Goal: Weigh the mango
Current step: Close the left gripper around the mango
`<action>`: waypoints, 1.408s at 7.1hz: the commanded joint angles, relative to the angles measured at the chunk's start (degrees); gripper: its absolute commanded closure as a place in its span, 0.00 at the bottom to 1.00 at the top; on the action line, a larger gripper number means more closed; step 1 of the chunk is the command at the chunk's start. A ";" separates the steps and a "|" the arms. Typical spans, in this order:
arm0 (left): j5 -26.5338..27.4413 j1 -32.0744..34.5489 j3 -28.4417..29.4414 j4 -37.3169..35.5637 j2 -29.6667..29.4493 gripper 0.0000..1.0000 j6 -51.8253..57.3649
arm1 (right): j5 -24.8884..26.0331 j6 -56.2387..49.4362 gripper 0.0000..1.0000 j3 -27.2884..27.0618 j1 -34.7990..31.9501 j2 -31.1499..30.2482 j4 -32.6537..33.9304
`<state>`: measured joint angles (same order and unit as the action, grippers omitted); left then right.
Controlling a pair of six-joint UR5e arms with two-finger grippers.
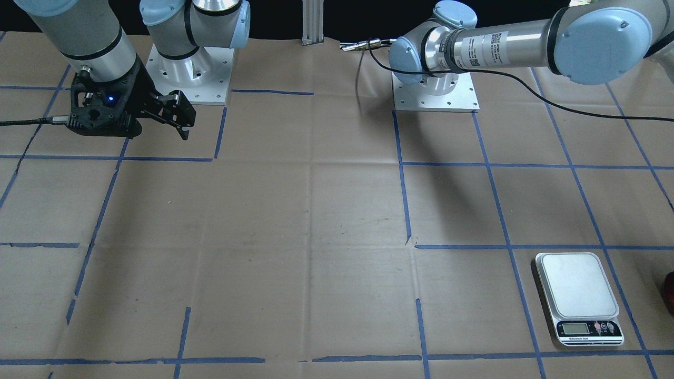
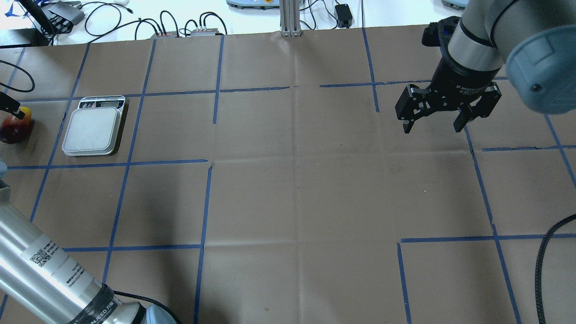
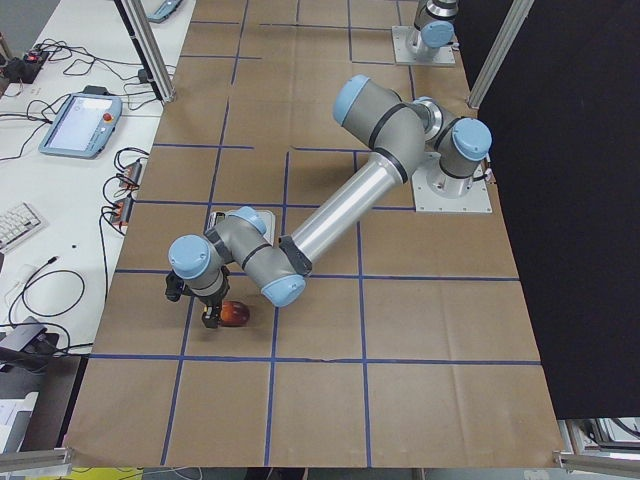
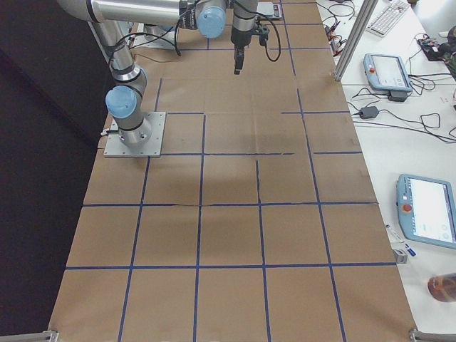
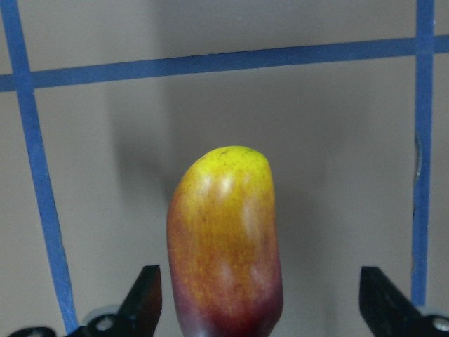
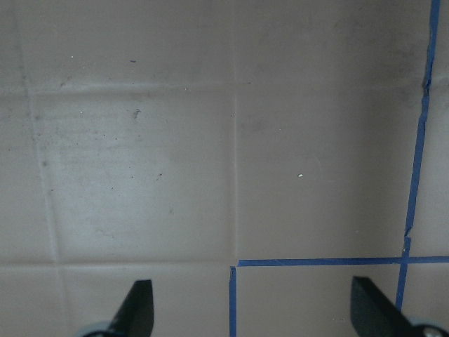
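Left fingers (image 5: 145,298): spread wide, one on each side of the mango (image 5: 224,239). Neither touches it in the left wrist view. The gap is narrow at the finger on that view's left and wider at the other.

Mango: lies on the worktop (image 2: 292,202) between those fingers, its long axis pointing away from the wrist camera. The yellow end is farthest from the camera and the dark red end nearest, with orange between. Its shadow falls on the paper beside it.

Position: the overhead view puts the mango at the extreme left edge of the worktop, near the scale (image 2: 92,130) on the robot's left of it. The two do not touch, and one strip of blue tape (image 2: 58,135) runs between them. The yellow end points to the far side, away from the robot. The front-facing view catches only a dark red sliver at the frame edge.

Scale: sits flat, with a white plate and the display panel on the side away from the robot. The mango is not yet on the plate.

Left arm (image 3: 340,205): stretches out low from its base to that corner, wrist bent down over the fruit.

Right fingers (image 6: 137,312): spread, pointing down, held above the worktop. The right wrist view shows only brown paper and blue tape between them. They are well apart from the mango and scale, over the opposite half.

Worktop: brown paper with a taped blue grid.
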<state>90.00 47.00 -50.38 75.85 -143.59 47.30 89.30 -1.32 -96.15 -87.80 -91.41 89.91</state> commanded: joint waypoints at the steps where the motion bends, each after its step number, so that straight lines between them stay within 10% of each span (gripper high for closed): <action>1: -0.17 -0.06 0.20 -0.09 -1.86 0.00 -0.10 | 0.00 0.00 0.00 0.00 0.00 0.00 0.00; 3: -0.09 -0.06 -0.06 -0.09 -2.83 0.00 -0.11 | 0.00 0.00 0.00 0.00 0.00 0.00 0.00; 4: 0.09 -0.06 0.02 -0.09 -3.09 0.21 -0.02 | 0.00 0.00 0.00 0.00 0.00 0.00 0.00; 5: 0.44 -0.06 -0.33 -0.09 -3.10 0.71 0.59 | 0.00 0.00 0.00 0.00 0.00 0.00 0.00; 6: 0.79 -0.06 -0.50 0.35 -3.01 0.96 0.51 | 0.00 0.00 0.00 0.00 0.00 0.00 0.00; 10: 0.01 6.57 -7.14 5.19 7.06 1.00 -0.63 | 0.00 0.00 0.00 0.00 0.00 0.00 0.00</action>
<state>90.40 49.58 -53.43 80.26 -140.65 46.90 89.30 -1.32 -96.15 -87.80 -91.41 89.91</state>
